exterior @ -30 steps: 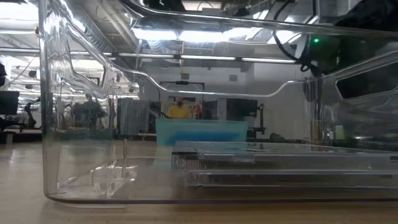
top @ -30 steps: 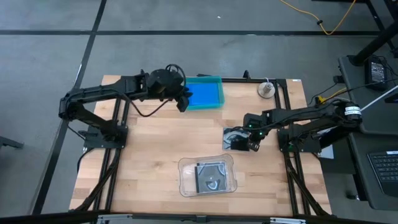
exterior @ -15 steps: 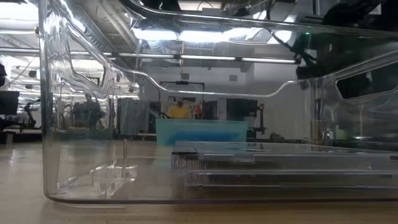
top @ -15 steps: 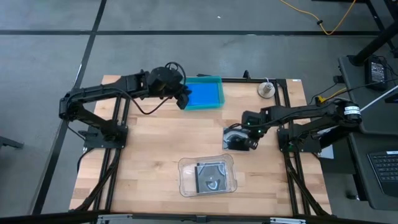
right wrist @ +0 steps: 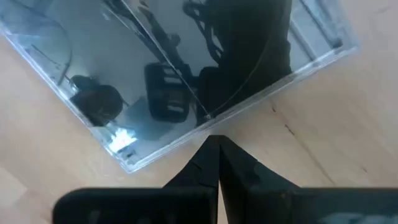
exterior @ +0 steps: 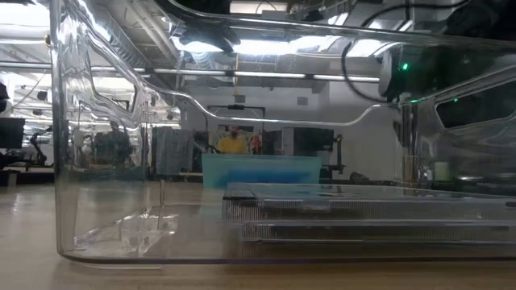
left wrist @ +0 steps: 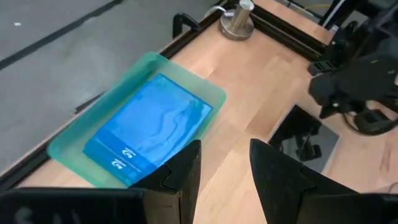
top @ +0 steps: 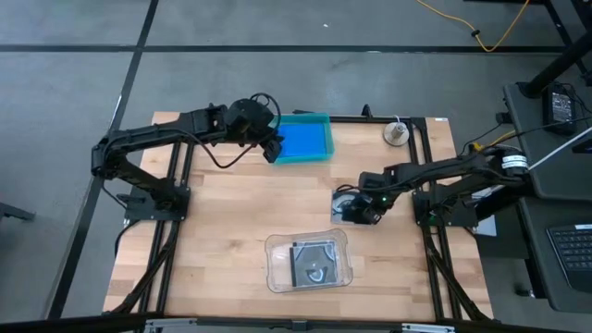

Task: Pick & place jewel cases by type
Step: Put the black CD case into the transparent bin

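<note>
right gripper (right wrist: 217, 144) pinched shut, empty, its tip at the edge of the grey jewel case (right wrist: 186, 68) just ahead — likely to shove it, not lift it; left gripper (left wrist: 224, 163) parted, empty.

We're looking straight down on the light wooden worktop (top: 231, 231). The left gripper (top: 273, 148) hangs at the near-left edge of the teal translucent plastic tray (top: 323, 128) at the far side, and bright blue rectangular jewel cases (top: 305, 141) lie flat inside that tray. Over on the right, the right gripper (top: 367, 212) is down low at a dark grey square jewel case (top: 345, 205) lying on the wood, right against its edge. Nearer us, the clear rounded plastic tray (top: 276, 257) sits mid-worktop with dark square disc cases (top: 314, 262) inside. A small round metal weight (top: 398, 133) rests near the far right corner.
</note>
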`<state>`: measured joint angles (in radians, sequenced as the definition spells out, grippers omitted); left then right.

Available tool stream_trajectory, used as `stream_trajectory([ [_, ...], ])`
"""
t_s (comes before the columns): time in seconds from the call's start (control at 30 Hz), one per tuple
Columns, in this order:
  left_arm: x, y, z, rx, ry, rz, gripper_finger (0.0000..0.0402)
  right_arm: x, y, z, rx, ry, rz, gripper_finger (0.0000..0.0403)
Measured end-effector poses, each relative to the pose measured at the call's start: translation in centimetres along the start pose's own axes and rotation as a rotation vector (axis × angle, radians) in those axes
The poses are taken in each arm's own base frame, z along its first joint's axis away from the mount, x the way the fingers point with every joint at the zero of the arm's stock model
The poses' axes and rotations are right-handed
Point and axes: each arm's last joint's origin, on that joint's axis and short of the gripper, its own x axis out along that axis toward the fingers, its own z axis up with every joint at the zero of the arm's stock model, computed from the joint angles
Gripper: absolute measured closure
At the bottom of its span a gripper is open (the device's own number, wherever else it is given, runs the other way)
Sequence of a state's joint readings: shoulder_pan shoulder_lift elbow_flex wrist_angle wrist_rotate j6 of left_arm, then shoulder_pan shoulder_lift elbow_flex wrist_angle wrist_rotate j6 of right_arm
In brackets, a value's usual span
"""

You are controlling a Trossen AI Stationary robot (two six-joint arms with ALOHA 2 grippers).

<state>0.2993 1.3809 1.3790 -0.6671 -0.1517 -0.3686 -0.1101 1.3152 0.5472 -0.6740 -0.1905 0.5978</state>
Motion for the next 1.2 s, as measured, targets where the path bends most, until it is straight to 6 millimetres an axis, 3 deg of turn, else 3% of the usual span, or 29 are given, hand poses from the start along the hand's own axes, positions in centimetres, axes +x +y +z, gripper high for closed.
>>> stream_trajectory([
  [0.3,0.5,0.2,-0.8,0.001,0.042,0.0,0.0272,1.6,-0.1,1.1,-0.021,0.073,-0.022,0.0395],
  [0.5,3.3,1.1,-4.7,-0.089,0.169,0.013,0.0272,1.1,-0.3,2.1,-0.037,0.056,-0.015,0.0395],
  [0.73,6.1,1.7,-8.9,-0.259,0.26,-0.119,0.0272,1.2,0.0,3.2,-0.067,-0.027,0.011,0.0395],
  [1.0,7.7,1.8,-11.7,-0.469,0.298,-0.287,0.0272,1.9,0.8,5.1,-0.09,-0.172,0.08,0.0395],
  [1.2,7.9,1.7,-12.3,-0.572,0.318,-0.309,0.0272,2.9,1.4,6.6,-0.113,-0.28,0.135,0.0395],
])
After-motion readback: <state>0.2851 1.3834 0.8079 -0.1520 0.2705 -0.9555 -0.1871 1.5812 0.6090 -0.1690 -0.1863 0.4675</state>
